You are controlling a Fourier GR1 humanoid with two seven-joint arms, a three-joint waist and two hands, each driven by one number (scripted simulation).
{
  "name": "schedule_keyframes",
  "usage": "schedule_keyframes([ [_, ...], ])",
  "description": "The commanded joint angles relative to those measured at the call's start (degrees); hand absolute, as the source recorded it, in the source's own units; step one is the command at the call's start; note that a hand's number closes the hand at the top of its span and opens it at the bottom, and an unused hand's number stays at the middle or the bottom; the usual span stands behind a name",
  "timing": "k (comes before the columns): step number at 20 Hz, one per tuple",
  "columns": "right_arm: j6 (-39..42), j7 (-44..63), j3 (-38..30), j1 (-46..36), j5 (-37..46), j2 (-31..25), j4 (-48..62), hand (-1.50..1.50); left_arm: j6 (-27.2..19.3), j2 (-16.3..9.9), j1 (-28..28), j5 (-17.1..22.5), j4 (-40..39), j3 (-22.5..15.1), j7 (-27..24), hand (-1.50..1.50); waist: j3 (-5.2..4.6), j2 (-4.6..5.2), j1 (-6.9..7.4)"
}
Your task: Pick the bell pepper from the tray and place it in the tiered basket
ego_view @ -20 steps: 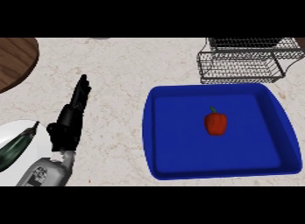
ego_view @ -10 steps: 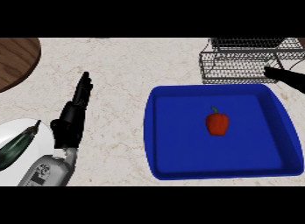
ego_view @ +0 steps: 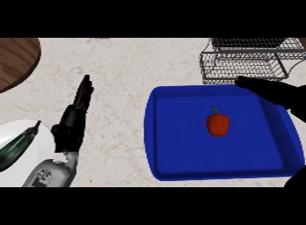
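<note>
One bell pepper [ego_view: 218, 124] in one tray [ego_view: 181, 169]; both robot hands, left [ego_view: 73, 118] and right [ego_view: 282, 94], straight-fingered, empty.

We see the pepper [ego_view: 218, 125] in the tray [ego_view: 175, 167], the basket [ego_view: 246, 66] beyond it, and a plate [ego_view: 32, 145] with an eggplant [ego_view: 11, 149] far left.

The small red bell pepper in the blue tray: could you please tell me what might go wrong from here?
1. The small red bell pepper lies unheld mid-tray; the black right hand hovers over the far right corner of the blue tray, so its fingers could nudge the pepper away instead of closing round it.
2. The wire tiered basket stands just behind the tray; the right hand could catch its rim.
</note>
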State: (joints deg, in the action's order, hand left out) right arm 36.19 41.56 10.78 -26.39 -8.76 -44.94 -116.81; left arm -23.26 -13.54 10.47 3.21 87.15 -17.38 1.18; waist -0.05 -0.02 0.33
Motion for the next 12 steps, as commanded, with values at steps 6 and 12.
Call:
schedule_keyframes([
  [6,4.38,7.76,3.02,1.63,4.07,3.96,-2.28,-1.5,4.1,0.12,-0.59,0.07,-0.85,3.77,-0.68,0.0,0.02,0.01,-0.27],
  [12,8.73,3.8,-0.34,5.67,9.4,2.67,-4.29,-1.5,5.38,0.13,-2.34,-1.14,4.7,3.71,3.33,0.0,0.04,-0.07,-0.25],
])
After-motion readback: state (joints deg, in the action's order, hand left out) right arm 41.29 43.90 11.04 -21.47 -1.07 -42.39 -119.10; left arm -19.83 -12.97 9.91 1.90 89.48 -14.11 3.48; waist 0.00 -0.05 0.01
